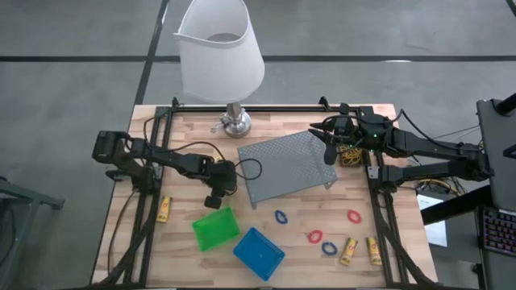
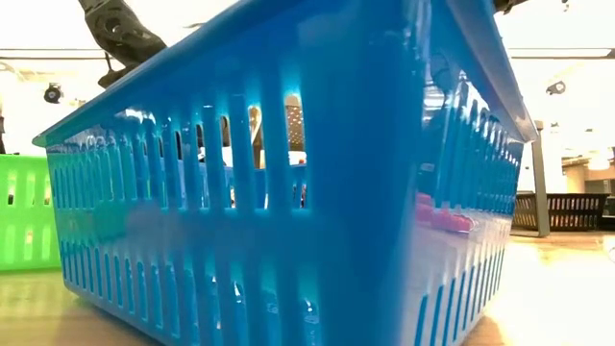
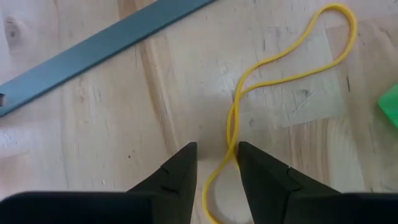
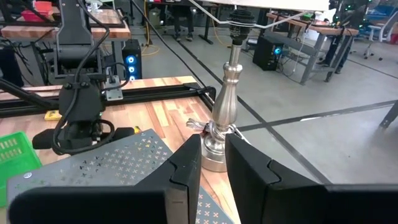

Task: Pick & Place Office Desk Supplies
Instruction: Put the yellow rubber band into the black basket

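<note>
A pale wooden tabletop [image 1: 185,266] was seen on a grey floor, with other workbenches and cables visible in the room beyond. A white-shaded lamp [image 1: 219,50] stood at the far edge, and a grey mesh tray [image 1: 286,165] lay just in front of it, near the middle.

The left gripper [image 3: 217,165] was held low over the boards beside the tray's left edge, its jaws narrowly parted around a strand of a yellow rubber band [image 3: 292,68] lying flat on the wood — whether the band was pinched could not be told. The right gripper [image 4: 213,155] was raised over the tray's far right corner, jaws narrowly apart and empty.

A green bin [image 1: 215,229] and a blue bin [image 1: 259,253] sat toward the near edge; their contents could not be made out. Red and blue loops [image 1: 314,237] and yellow sticks [image 1: 349,250] were scattered near the right near corner — one more stick [image 1: 164,209] lay by the left edge.
</note>
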Available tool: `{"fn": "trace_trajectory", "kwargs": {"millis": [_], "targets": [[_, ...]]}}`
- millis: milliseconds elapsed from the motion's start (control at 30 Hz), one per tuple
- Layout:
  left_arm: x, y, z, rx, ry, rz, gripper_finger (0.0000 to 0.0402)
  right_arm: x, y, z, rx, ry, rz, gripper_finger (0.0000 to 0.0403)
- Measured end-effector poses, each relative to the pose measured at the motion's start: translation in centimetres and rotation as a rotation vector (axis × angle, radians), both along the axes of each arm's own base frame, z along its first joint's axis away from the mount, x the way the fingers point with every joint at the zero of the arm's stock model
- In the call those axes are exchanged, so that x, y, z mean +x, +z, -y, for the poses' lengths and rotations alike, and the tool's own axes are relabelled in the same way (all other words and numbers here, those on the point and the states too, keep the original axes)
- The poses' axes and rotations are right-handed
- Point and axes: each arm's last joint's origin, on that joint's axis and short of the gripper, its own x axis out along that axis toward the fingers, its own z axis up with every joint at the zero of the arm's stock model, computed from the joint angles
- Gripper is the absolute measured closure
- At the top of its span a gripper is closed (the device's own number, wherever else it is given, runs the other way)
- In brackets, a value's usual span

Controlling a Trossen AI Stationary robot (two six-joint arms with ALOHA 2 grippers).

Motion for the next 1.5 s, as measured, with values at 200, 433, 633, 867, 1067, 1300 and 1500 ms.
{"fn": "trace_trajectory", "kwargs": {"millis": [200, 433, 633, 867, 1067, 1300, 1500], "targets": [[0.1, 0.2, 0.0, 0.0, -0.001, 0.009, 0.0283, 0.0, 0.0, 0.0, 0.0, 0.0, 0.0, 0.0329], [0.0, 0.2, 0.3, -0.002, -0.004, 0.009, 0.0284, 0.0, 0.0, 0.0, 0.0, 0.0, 0.0, 0.0319], [0.1, 0.2, 1.2, 0.01, -0.009, 0.013, 0.0285, 0.0, 0.0, 0.0, 0.0, 0.0, 0.0, 0.0317], [0.1, 0.1, 1.8, 0.026, -0.009, 0.021, 0.0338, 0.0, 0.0, 0.0, 0.0, 0.0, 0.0, 0.0329], [0.1, 0.1, 1.8, 0.0, 0.041, 0.014, 0.0395, 0.0, 0.0, 0.0, 0.0, 0.0, 0.0, 0.0335], [0.1, 0.4, 1.8, 0.003, 0.043, 0.022, 0.0399, 0.0, 0.0, 0.0, 0.0, 0.0, 0.0, 0.0325], [-0.3, 2.3, 1.7, 0.03, -0.01, 0.105, 0.04, 0.0, 0.0, 0.0, 0.0, 0.0, 0.0, 0.0318]]}}
